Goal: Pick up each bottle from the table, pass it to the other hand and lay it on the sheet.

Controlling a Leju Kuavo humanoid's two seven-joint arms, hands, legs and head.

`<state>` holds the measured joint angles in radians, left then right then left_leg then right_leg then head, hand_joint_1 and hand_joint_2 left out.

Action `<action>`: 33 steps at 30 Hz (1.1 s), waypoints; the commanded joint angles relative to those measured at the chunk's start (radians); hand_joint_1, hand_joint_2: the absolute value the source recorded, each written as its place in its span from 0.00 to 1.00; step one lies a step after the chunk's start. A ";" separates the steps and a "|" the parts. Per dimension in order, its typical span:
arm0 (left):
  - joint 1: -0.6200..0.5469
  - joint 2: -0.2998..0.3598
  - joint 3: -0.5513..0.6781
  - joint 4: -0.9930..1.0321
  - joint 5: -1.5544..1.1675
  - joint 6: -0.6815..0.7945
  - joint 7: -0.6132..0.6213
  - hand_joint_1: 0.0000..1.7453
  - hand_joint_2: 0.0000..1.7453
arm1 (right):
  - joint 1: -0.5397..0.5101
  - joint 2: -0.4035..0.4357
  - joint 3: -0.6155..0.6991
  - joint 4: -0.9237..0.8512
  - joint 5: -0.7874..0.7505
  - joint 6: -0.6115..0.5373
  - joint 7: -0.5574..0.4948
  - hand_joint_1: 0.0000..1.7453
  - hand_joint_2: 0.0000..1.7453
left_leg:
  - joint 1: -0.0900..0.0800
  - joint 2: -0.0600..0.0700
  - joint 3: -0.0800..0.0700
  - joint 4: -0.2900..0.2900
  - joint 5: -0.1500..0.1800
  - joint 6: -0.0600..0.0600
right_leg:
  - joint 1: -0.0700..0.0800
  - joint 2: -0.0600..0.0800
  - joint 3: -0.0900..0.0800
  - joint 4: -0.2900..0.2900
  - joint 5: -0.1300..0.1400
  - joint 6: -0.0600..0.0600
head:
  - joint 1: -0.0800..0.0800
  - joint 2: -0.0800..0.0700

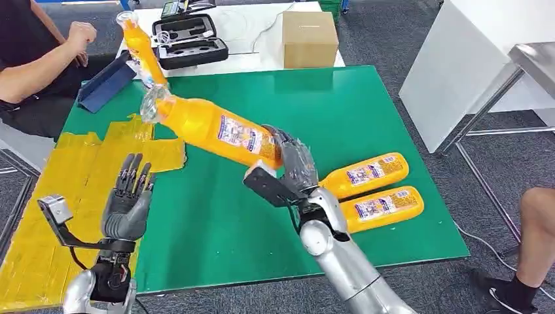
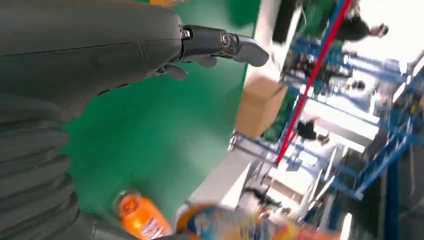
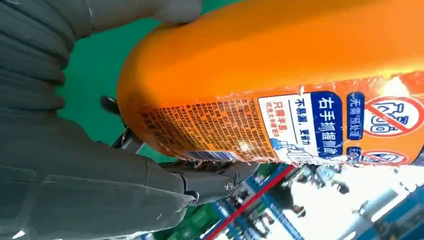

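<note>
My right hand (image 1: pixel 296 167) grips the base of an orange bottle (image 1: pixel 213 128) and holds it tilted above the green table (image 1: pixel 366 98), neck pointing toward the far left. Up close, the right wrist view has the same bottle (image 3: pixel 280 75) with its label in plain view. My left hand (image 1: pixel 129 199) is raised with fingers spread and empty, over the edge of the yellow sheet (image 1: pixel 72 190); its fingers (image 2: pixel 220 42) are extended. Two more orange bottles (image 1: pixel 366 173) (image 1: pixel 383 208) lie side by side at the table's right. Another orange bottle (image 1: pixel 141 49) stands tilted at the far left.
A person (image 1: pixel 33 59) sits at the far left beside a blue folder (image 1: pixel 105 84). Behind the green table stand a black open case (image 1: pixel 188 40) and a cardboard box (image 1: pixel 309 38). A white cabinet (image 1: pixel 458 59) is at the right, and another person's leg (image 1: pixel 533 235) at the lower right.
</note>
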<state>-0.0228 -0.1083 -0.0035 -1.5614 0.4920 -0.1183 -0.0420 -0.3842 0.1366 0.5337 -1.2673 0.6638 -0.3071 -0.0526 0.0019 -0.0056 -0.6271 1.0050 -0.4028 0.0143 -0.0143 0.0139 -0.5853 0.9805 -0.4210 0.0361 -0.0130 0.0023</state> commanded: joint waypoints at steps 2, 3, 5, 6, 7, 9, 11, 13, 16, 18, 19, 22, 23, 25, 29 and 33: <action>-0.008 -0.032 -0.141 -0.096 -0.118 -0.002 -0.047 0.00 1.00 | -0.010 0.012 0.114 0.069 0.001 0.072 0.028 1.00 1.00 | 0.000 -0.001 0.001 0.000 0.000 0.000 | 0.000 -0.001 0.001 0.000 0.000 -0.001 | 0.000 0.000; -0.005 -0.032 -0.147 -0.103 -0.118 -0.009 -0.049 0.00 1.00 | -0.010 0.015 0.121 0.076 0.003 0.078 0.027 1.00 1.00 | 0.001 -0.001 0.002 0.001 -0.001 -0.001 | 0.001 -0.002 0.003 0.000 -0.001 -0.001 | 0.000 0.000; -0.002 -0.033 -0.158 -0.118 -0.152 -0.009 -0.073 0.00 1.00 | -0.008 0.021 0.136 0.082 0.003 0.087 0.025 1.00 1.00 | 0.001 0.001 0.003 0.000 -0.001 -0.001 | 0.001 0.000 0.003 0.000 -0.001 -0.001 | 0.000 0.000; -0.003 -0.037 -0.162 -0.124 -0.175 -0.002 -0.084 0.00 1.00 | -0.005 0.022 0.143 0.081 0.005 0.092 0.025 1.00 1.00 | 0.001 0.001 0.003 0.000 -0.001 -0.001 | 0.001 0.000 0.003 -0.001 -0.001 -0.002 | 0.000 0.000; -0.004 -0.044 -0.163 -0.133 -0.183 -0.001 -0.087 0.00 1.00 | -0.002 0.024 0.154 0.083 0.009 0.102 0.027 1.00 1.00 | 0.001 0.000 0.002 0.000 -0.001 -0.001 | 0.001 -0.001 0.002 0.000 -0.001 -0.001 | 0.000 0.000; -0.009 -0.048 -0.164 -0.139 -0.187 -0.005 -0.088 0.00 1.00 | -0.012 0.024 0.172 0.100 0.007 0.111 0.027 1.00 1.00 | 0.001 0.000 0.003 0.000 -0.001 -0.001 | 0.001 -0.001 0.003 0.000 -0.001 -0.002 | 0.000 0.000; -0.013 -0.049 -0.167 -0.142 -0.191 -0.005 -0.088 0.00 1.00 | -0.016 0.032 0.177 0.117 0.004 0.121 0.027 1.00 1.00 | 0.000 0.000 0.001 0.000 0.000 -0.001 | 0.001 -0.001 0.001 0.000 0.000 -0.001 | 0.000 0.000; -0.017 -0.051 -0.168 -0.141 -0.194 -0.003 -0.088 0.00 1.00 | -0.017 0.039 0.186 0.129 0.000 0.134 0.028 1.00 1.00 | 0.001 0.000 0.002 0.000 -0.001 -0.001 | 0.001 -0.001 0.003 0.000 -0.001 -0.001 | 0.000 0.000; -0.027 -0.054 -0.170 -0.131 -0.208 0.006 -0.088 0.00 1.00 | -0.027 0.048 0.223 0.153 0.003 0.159 0.027 1.00 1.00 | 0.001 0.000 0.002 0.000 0.000 -0.001 | 0.001 -0.001 0.002 0.000 0.000 -0.001 | 0.000 0.000; -0.035 -0.054 -0.172 -0.125 -0.254 0.031 -0.095 0.00 1.00 | -0.029 0.052 0.254 0.160 0.006 0.174 0.026 1.00 1.00 | 0.001 0.000 0.003 0.000 -0.001 -0.001 | 0.001 -0.001 0.003 0.000 -0.001 -0.001 | 0.000 0.000; -0.040 -0.054 -0.171 -0.121 -0.264 0.037 -0.092 0.00 1.00 | -0.028 0.054 0.270 0.161 0.010 0.183 0.024 1.00 1.00 | 0.001 0.001 0.002 0.000 0.000 -0.001 | 0.001 -0.001 0.002 0.000 0.000 -0.001 | 0.000 0.000; -0.044 -0.055 -0.169 -0.116 -0.264 0.037 -0.092 0.00 1.00 | -0.024 0.057 0.281 0.157 0.010 0.184 0.024 1.00 1.00 | 0.001 0.000 0.002 0.000 0.000 -0.001 | 0.001 -0.001 0.002 0.000 0.000 -0.001 | 0.000 0.000; -0.044 -0.055 -0.169 -0.116 -0.264 0.037 -0.092 0.00 1.00 | -0.024 0.057 0.281 0.157 0.010 0.184 0.024 1.00 1.00 | 0.000 0.000 0.001 0.000 0.000 -0.001 | 0.001 -0.001 0.001 0.000 0.000 -0.001 | 0.000 0.000; -0.043 -0.055 -0.168 -0.116 -0.264 0.037 -0.092 0.00 1.00 | -0.027 0.054 0.280 0.156 0.009 0.184 0.024 1.00 1.00 | 0.001 -0.001 0.002 0.000 0.000 -0.001 | 0.001 -0.002 0.003 -0.001 -0.001 -0.001 | 0.000 0.000; -0.043 -0.055 -0.167 -0.116 -0.267 0.038 -0.090 0.00 1.00 | -0.029 0.050 0.285 0.153 0.010 0.188 0.023 1.00 1.00 | 0.001 0.000 0.001 0.000 0.000 -0.001 | 0.001 -0.002 0.002 0.000 0.000 -0.001 | 0.000 0.000; -0.065 -0.048 -0.151 -0.083 -0.296 0.053 -0.072 0.00 1.00 | -0.027 0.052 0.361 0.132 0.025 0.219 0.013 1.00 1.00 | 0.001 0.000 0.003 0.000 -0.001 -0.001 | 0.001 -0.001 0.003 0.000 -0.001 -0.002 | 0.000 0.000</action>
<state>-0.0235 -0.1656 -0.1511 -1.7140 0.2239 -0.0793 -0.1377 -0.3686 0.2033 0.7542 -1.1807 0.6703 -0.1274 -0.0298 0.0019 -0.0055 -0.6274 1.0049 -0.4026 0.0143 -0.0143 0.0138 -0.5857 0.9805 -0.4210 0.0361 -0.0130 0.0023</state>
